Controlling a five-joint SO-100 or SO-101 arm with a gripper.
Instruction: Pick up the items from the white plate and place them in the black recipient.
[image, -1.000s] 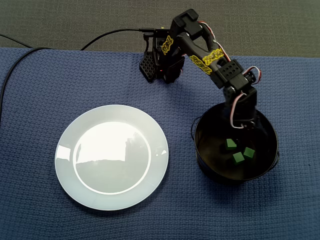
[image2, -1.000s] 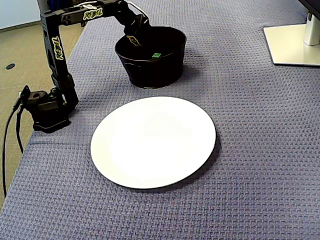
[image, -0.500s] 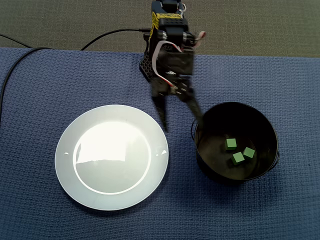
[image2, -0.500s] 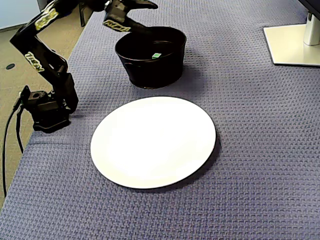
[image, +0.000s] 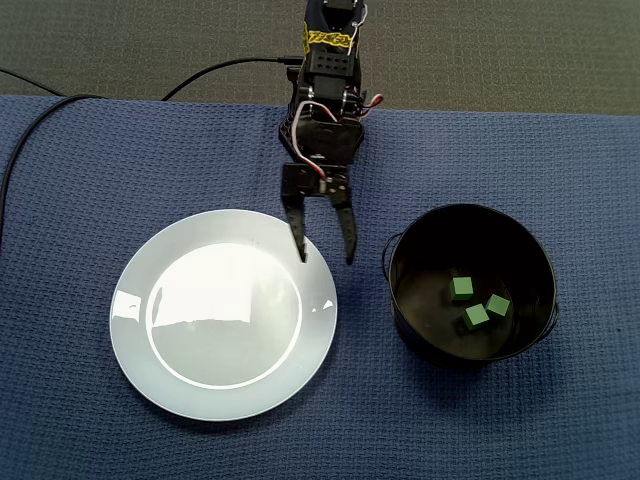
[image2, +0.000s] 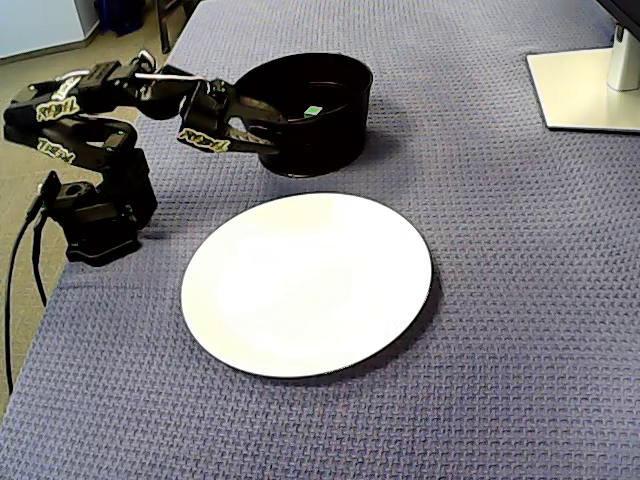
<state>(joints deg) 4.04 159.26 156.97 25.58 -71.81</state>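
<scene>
In a fixed view looking down on the table, the gripper (image: 326, 257) hangs with its two fingers spread wide and nothing between them. The finger on the left of the picture ends over the upper right rim of the white plate (image: 223, 313). The other ends over the blue cloth (image: 80, 180) in the gap between the plate and the black bucket (image: 470, 208). Three green cubes lie inside the bucket, close together on its floor: one (image: 461, 289) towards the top, one (image: 497, 305) to the right and one (image: 476, 317) lowest. The arm (image: 325, 110) reaches down the picture from its base at the cloth's far edge, where a black cable (image: 220, 68) leads away to the left. In the other fixed view, taken low from the side, the arm (image2: 80, 110) is folded low over its base (image2: 95, 225) at the left edge of the cloth (image2: 480, 350). The gripper (image2: 285, 137) points right, in front of the bucket's wall (image2: 330, 150); its dark fingers blend with the bucket, but a gap shows between them. One green cube (image2: 313, 111) shows over the bucket's rim. The plate (image2: 308, 283) lies near the bucket, on the side nearer the camera, and a white stand base (image2: 585, 90) sits at the top right.
</scene>
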